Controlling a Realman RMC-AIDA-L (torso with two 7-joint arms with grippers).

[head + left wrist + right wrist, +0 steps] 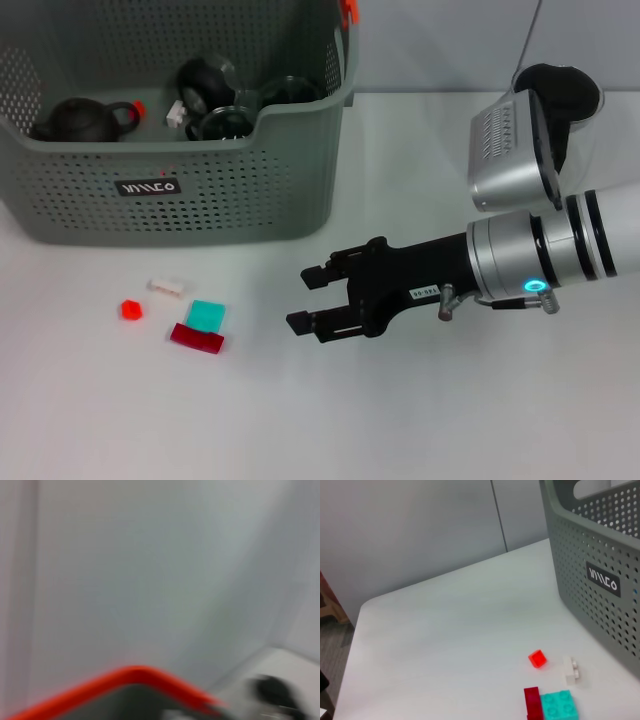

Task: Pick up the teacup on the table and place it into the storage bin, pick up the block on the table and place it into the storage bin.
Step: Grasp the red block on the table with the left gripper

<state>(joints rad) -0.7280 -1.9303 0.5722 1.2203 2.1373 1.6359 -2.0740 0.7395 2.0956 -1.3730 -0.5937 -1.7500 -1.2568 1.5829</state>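
Cups already sit in the storage bin (200, 200), so you're on the block step: right pincer (312, 298) open and empty, low over the tabletop (450, 420), needs to reach left to the teal block (206, 315) beside it.

Your head camera looks steeply down on the white table (420, 420), storage bin (200, 200) upper left, right arm entering from the right. Your right wrist camera sits low, facing across the tabletop; both views share the bin's labelled wall and the small blocks (551, 705). Your left wrist camera, blurred, faces a pale wall past an orange rim (135, 675).
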